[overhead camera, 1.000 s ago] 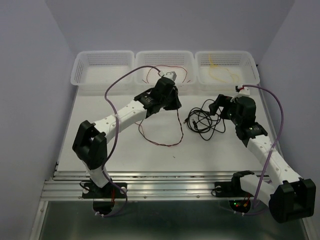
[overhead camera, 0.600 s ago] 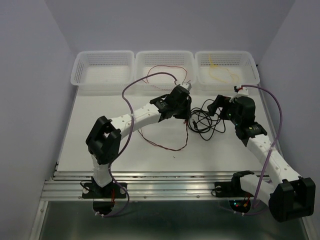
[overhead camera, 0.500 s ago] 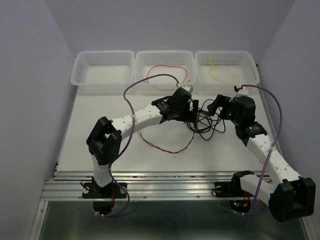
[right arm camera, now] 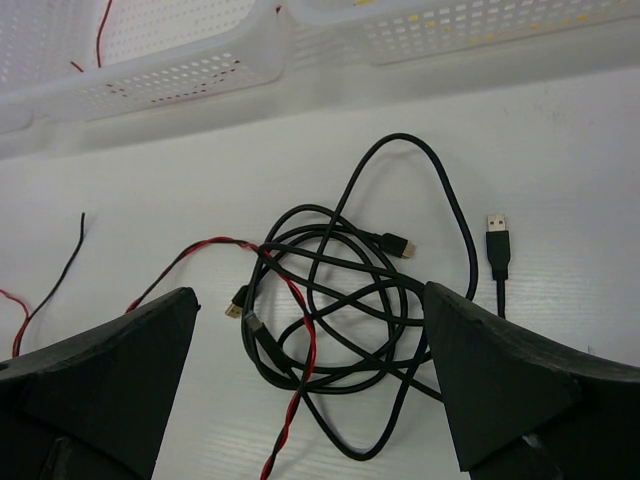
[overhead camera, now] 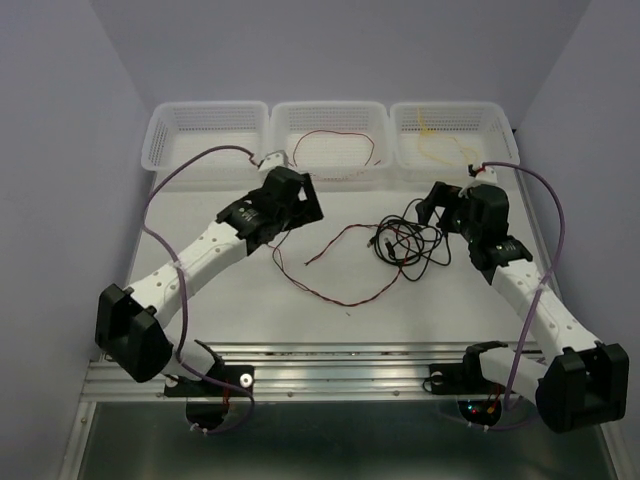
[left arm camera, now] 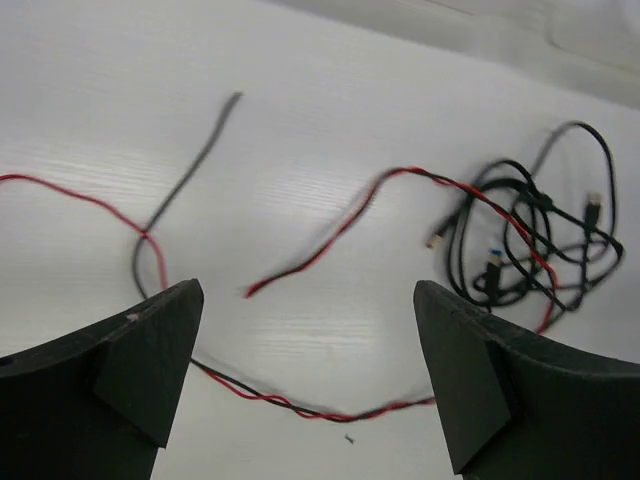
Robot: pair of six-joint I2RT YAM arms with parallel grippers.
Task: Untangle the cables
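A tangled black cable [overhead camera: 412,246] with USB plugs lies on the table at centre right. A red cable [overhead camera: 345,297], twisted with a thin dark strand, runs across the table and threads into that bundle. Another red cable [overhead camera: 335,140] lies in the middle basket, and a yellow cable [overhead camera: 440,140] in the right basket. My left gripper [overhead camera: 308,198] hovers open and empty left of the bundle; its view shows the red cable [left arm camera: 330,235] and the black cable [left arm camera: 530,240]. My right gripper [overhead camera: 436,206] stands open above the black cable [right arm camera: 497,248], where the red cable [right arm camera: 308,351] crosses it.
Three white mesh baskets stand in a row along the back edge: left [overhead camera: 205,108], middle [overhead camera: 330,106], right [overhead camera: 455,106]. Purple arm cables arc over both arms. Grey walls close in the table on both sides.
My left gripper opened and let go of the red cable near the black bundle, then swung back to the left. The red cable's end now lies closer to the bundle. The right arm stayed where it was.
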